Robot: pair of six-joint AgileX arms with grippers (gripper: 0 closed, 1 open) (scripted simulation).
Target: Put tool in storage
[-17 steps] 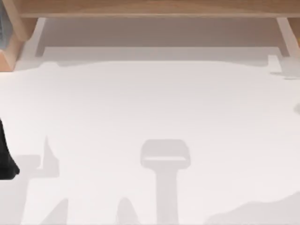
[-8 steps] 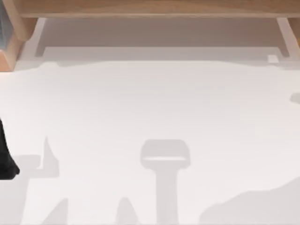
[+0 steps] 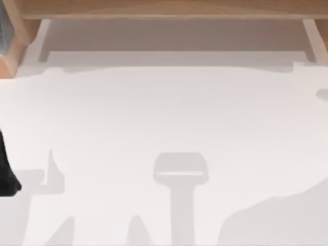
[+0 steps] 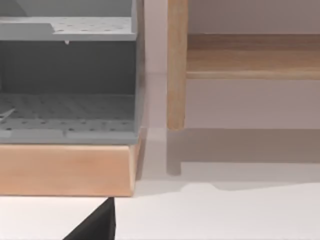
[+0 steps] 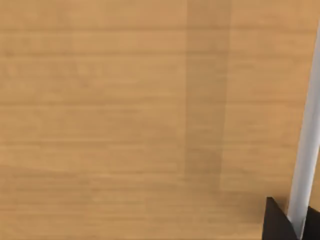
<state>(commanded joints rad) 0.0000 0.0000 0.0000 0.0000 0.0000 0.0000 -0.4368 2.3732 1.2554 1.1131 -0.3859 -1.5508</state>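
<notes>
From above, my white table (image 3: 164, 118) runs out to a wooden shelf frame (image 3: 164, 9) along the 12 o'clock edge, with a pale recess beneath it. At the 9 o'clock edge, a touch toward 8, a dark piece of my left arm (image 3: 6, 177) juts in over the table. In the 10 to 11 o'clock corner I can make out a sliver of the grey storage rack (image 3: 2, 31) on its wooden base (image 3: 10, 59). A block-and-stem shadow (image 3: 180, 177) lies at 6 o'clock, and a broad, ragged shadow (image 3: 279, 220) spreads across the 4 to 5 o'clock corner. The left wrist camera faces the grey storage rack (image 4: 67, 85) head on. It has perforated shelves set one above the other, and it rests on a wooden base (image 4: 65, 170) that stands on the table. Just beside the rack a wooden post (image 4: 176, 65) comes down, with a wooden board (image 4: 252, 57) joining it. A black wedge of my left gripper (image 4: 97, 225) pokes in low, hovering over the table in front of the base and touching nothing I can see. I cannot tell whether it is open or closed. The right wrist camera is close against a wood-grain surface (image 5: 125, 115) crossed by a darker band (image 5: 207, 100), with a pale strip (image 5: 307, 145) along one side. Dark bits of my right gripper (image 5: 279, 224) sit at that strip's end, and I cannot tell its state either. I cannot tell where the tool lies.
</notes>
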